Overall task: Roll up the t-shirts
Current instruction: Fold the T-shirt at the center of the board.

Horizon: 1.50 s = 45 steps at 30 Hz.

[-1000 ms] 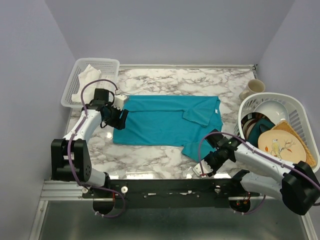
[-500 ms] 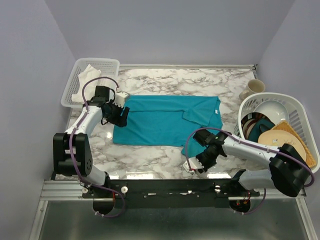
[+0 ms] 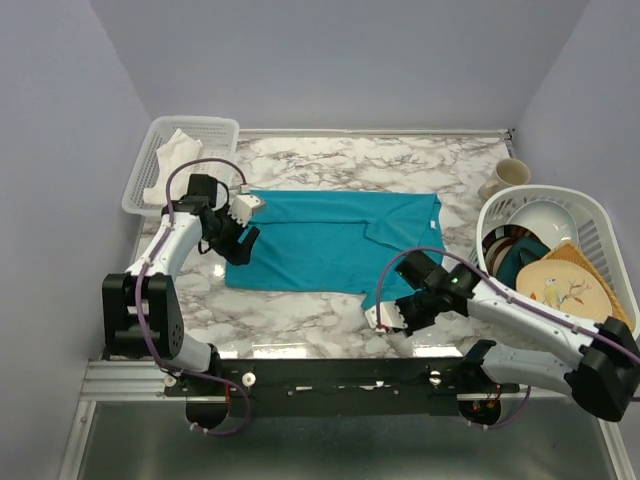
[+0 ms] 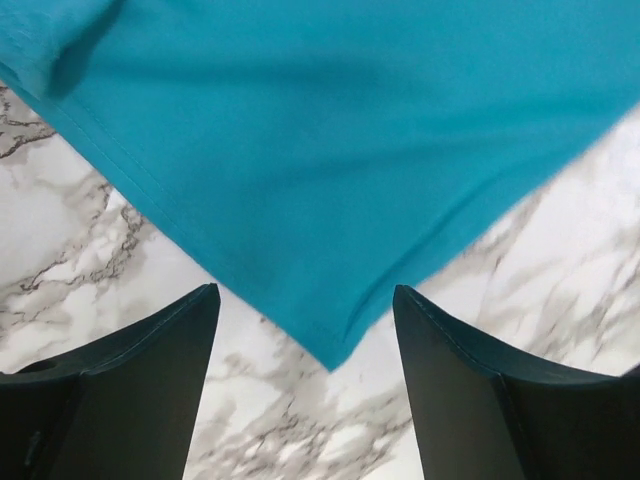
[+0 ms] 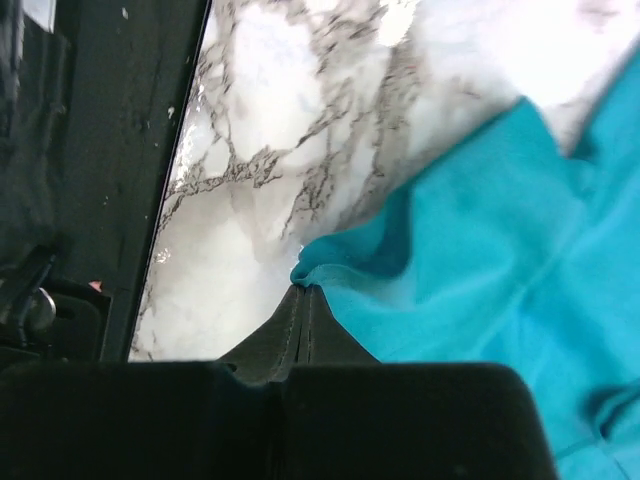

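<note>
A teal-blue t-shirt (image 3: pixel 320 240) lies spread flat on the marble table, collar end to the right. My left gripper (image 3: pixel 237 240) is at the shirt's left edge, open. In the left wrist view a corner of the shirt (image 4: pixel 330 340) lies on the marble between the two spread fingers (image 4: pixel 150 370), untouched. My right gripper (image 3: pixel 393 306) is at the shirt's near right part. In the right wrist view it (image 5: pixel 303 290) is shut on a pinched fold of the shirt's edge (image 5: pixel 450 260), just above the table.
A white basket (image 3: pixel 215 125) with a pale cloth (image 3: pixel 178 152) stands at the back left. A white basket (image 3: pixel 590 215) at the right holds plates, bowls and a dark-teal dish (image 3: pixel 512 262). A cream mug (image 3: pixel 506 177) stands behind it. The table's near edge (image 3: pixel 300 352) is close to the right gripper.
My right gripper has moved left and a little away from the near edge, and has shut on the shirt's near edge. My left gripper has shifted slightly along the shirt's left edge.
</note>
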{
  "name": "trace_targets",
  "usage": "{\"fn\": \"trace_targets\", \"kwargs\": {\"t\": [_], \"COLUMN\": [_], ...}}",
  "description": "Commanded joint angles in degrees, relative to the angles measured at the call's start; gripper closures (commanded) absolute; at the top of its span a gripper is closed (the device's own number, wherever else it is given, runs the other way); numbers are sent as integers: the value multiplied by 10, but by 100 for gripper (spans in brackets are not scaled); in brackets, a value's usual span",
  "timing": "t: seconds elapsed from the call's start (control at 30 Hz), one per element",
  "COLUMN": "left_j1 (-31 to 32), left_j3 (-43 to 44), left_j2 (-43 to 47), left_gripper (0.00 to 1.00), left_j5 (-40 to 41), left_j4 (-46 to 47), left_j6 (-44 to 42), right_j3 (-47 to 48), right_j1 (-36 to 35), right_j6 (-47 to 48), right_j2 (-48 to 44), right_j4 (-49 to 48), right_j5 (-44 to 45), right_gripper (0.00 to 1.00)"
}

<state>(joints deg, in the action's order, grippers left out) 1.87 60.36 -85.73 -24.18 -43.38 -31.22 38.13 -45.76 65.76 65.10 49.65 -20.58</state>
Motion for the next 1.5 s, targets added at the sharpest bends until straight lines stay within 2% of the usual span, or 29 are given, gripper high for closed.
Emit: {"fn": "trace_targets", "kwargs": {"t": [0.0, 0.03, 0.1, 0.13, 0.27, 0.4, 0.53, 0.7, 0.83, 1.0, 1.1, 1.2, 1.23, 1.3, 1.47], "left_j1": [-5, -7, -12, -13, -13, -13, -13, -13, -13, -9, -3, 2, 2, 2, 2], "left_j3": [-33, -48, -61, -73, -91, -87, -103, -97, -122, -154, -181, -201, -198, -190, -146], "left_j2": [78, 86, 106, 111, 114, 80, 64, 33, 21, 19, 23, 31, 32, 28, 29], "left_gripper": [20, 20, 20, 20, 19, 21, 22, 27, 40, 43, 50, 68, 83, 100, 100], "left_j5": [12, 16, 25, 26, 20, 12, 36, 41, 63, 78, 84, 89, 92, 92, 75], "left_j4": [-145, -172, -193, -209, -219, -204, -117, -123, -85, -30, 0, 16, 13, -1, -55], "left_j6": [-225, -287, -340, -396, -491, -510, -495, -501, -503, -494, -492, -489, -487, -485, -481], "right_j3": [34, 33, 28, 22, 20, 20, 23, 21, 20, 20, 17, 6, 5, 9, 47], "right_j1": [-3, -3, -3, -3, -3, -4, -3, -3, -4, -3, -3, -4, -4, 1, 55], "right_j6": [-96, -102, -121, -130, -163, -171, -168, -171, -174, -175, -177, -188, -193, -211, -246], "right_j2": [-67, -75, -89, -92, -85, -81, -84, -85, -85, -83, -82, -84, -87, -91, -93], "right_j4": [58, 68, 71, 67, 55, 55, 66, 69, 63, 68, 69, 62, 59, 56, 69], "right_j5": [-2, -1, 9, 12, 19, 26, 30, 30, 37, 38, 42, 48, 53, 60, 77], "right_gripper": [99, 99, 99, 99, 99, 99, 99, 99, 99, 99, 99, 100, 100, 100, 99]}}
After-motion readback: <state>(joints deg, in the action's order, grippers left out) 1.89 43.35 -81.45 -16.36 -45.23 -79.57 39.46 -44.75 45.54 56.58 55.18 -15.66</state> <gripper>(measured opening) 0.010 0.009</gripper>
